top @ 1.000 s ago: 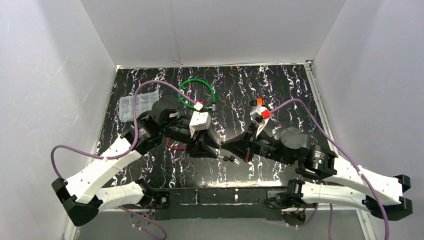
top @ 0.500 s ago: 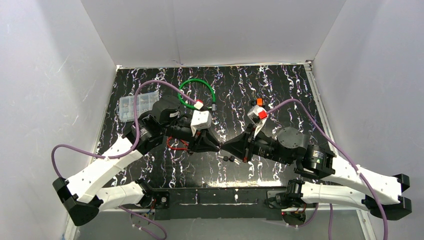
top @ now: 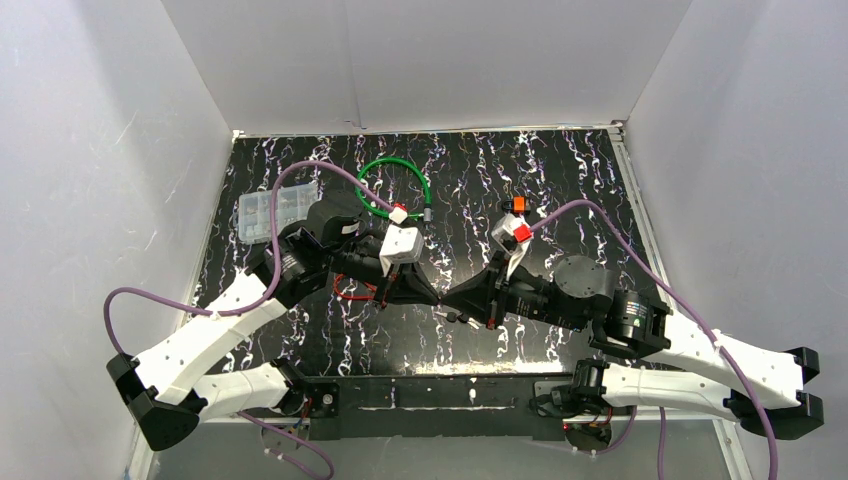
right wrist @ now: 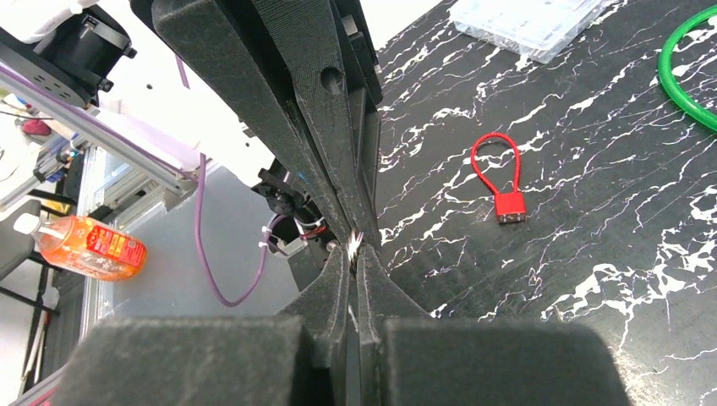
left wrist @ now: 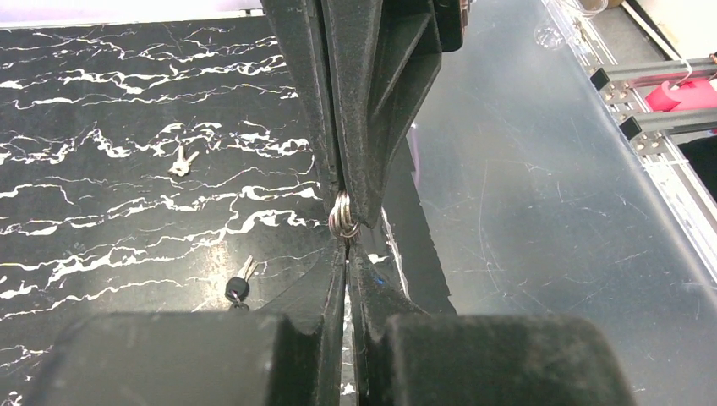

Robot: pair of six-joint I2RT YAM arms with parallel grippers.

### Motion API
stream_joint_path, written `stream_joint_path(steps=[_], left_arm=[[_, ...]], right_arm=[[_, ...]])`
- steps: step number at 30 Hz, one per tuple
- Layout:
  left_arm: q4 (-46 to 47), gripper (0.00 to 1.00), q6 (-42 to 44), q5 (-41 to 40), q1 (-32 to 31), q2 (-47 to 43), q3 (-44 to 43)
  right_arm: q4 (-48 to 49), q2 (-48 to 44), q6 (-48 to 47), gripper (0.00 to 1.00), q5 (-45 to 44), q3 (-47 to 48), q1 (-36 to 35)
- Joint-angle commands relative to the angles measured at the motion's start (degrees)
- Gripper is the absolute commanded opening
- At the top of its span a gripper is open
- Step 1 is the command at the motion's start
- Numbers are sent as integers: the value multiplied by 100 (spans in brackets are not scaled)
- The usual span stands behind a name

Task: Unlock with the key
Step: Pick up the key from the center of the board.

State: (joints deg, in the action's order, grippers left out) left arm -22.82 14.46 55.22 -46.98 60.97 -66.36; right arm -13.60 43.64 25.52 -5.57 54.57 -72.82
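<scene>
Left tool (top: 432, 297) and right tool (top: 450, 300), each pressed together, pinch the key ring (left wrist: 343, 220) tip to tip above mid-bench (top: 560, 180). The red padlock (right wrist: 508, 205) lies left of centre. Advice: release one tool only once the other grips firmly, with the key hanging free.

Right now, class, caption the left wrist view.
Left gripper and right gripper pinch one silver metal key ring above black marbled table.

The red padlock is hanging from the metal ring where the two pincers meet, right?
Not quite. The red padlock hangs from nothing: it lies on the black table, apart from the metal ring where the left pincer and the right pincer meet. The right wrist view shows it.
</scene>
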Motion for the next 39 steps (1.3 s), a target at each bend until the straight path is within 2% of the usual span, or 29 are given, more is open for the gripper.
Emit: stream_joint_path(steps=[1, 14, 23, 25, 27, 30, 34, 39], left_arm=[[-601, 0, 458, 253, -17, -67, -285], [-1202, 0, 893, 180, -17, -3, -565], [-1589, 0, 1112, -211, -15, 72, -784], [-1610, 0, 1121, -299, -18, 84, -794], [-1608, 0, 1123, -381, -19, 87, -800], [-1611, 0, 1084, -463, -18, 113, -814], [-1613, 0, 993, -552, -18, 157, -864], [-1632, 0, 767, -756, -31, 224, -921]], right_arm=[[-20, -18, -66, 1, 6, 205, 13], [-930, 53, -175, 1, 144, 617, 13], [-1446, 229, -274, 4, 189, 853, 13], [-1511, 200, -312, 11, 147, 896, 13], [-1599, 203, -347, 27, 91, 968, 13], [-1732, 199, -370, 46, -11, 1074, 13], [-1724, 77, -384, 55, -117, 1099, 13], [-1213, -78, -514, 59, -203, 926, 13]])
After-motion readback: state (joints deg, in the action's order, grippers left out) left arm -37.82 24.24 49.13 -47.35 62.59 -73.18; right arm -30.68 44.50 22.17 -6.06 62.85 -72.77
